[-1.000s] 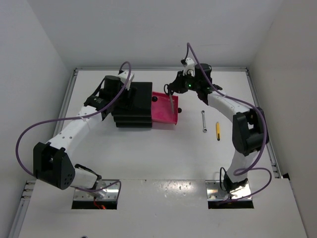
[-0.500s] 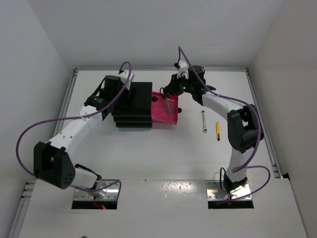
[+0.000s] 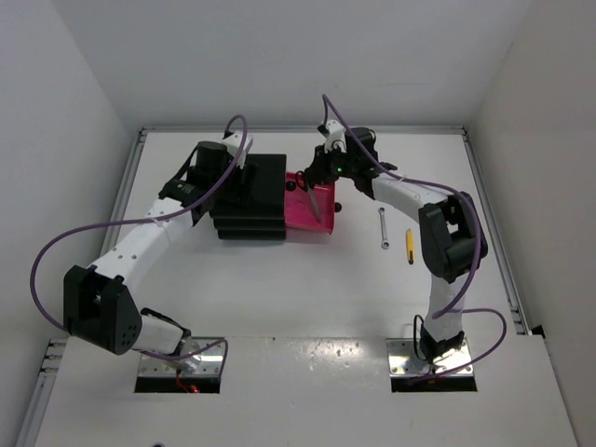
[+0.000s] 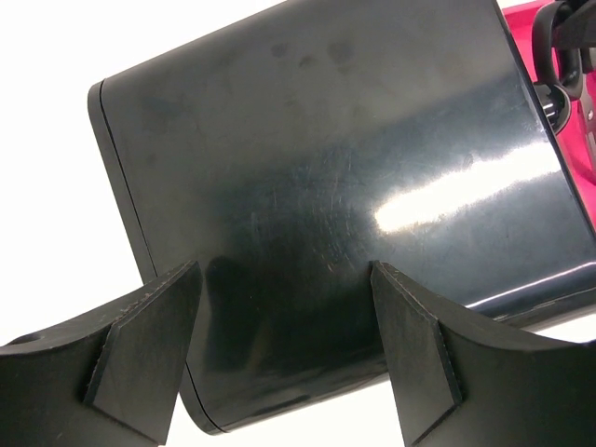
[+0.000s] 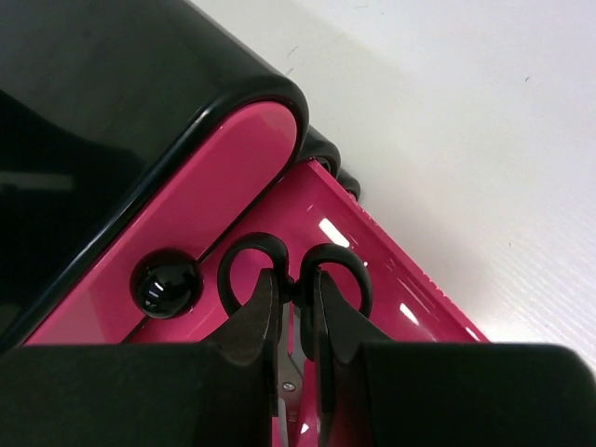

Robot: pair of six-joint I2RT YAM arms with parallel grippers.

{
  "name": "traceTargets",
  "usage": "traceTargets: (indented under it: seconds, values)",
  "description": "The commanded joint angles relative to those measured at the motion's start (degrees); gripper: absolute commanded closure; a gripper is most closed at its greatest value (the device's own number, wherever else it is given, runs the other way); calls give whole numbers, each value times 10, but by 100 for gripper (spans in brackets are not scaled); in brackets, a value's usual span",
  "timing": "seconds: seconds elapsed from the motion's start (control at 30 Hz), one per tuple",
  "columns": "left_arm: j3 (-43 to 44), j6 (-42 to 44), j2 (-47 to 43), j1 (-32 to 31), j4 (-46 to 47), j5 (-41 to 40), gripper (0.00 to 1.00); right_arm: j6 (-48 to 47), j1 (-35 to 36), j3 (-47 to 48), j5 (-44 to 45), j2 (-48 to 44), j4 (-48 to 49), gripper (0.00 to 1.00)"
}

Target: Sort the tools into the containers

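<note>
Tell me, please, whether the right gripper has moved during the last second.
Yes. The right gripper, holding the black-handled scissors, has shifted left toward the black boxy drawer unit, over the open magenta-pink drawer.

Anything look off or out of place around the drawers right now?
Nothing stands out. The right gripper holds the scissors over the open pink drawer; the wrench and yellow cutter lie on the table.

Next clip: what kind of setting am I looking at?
Probably a lab robot test cell: plain white walls box in a white table, a left arm and right arm are bolted at its near edge, and the props are a black drawer unit, scissors, a wrench and a yellow cutter.
</note>
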Motion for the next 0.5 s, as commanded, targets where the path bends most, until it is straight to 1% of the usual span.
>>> traceTargets:
  seconds: [0.0,0.23,0.47]
  values:
    - [2,3,11,-6,-4,4,20,-15,4,31,-6,9,23,100]
    - [2,3,11,-6,-4,4,20,-21,10,45,-11,26,0,100]
    - [2,3,16,-6,-4,4,20,-26,15,56,-17,36,-11,97]
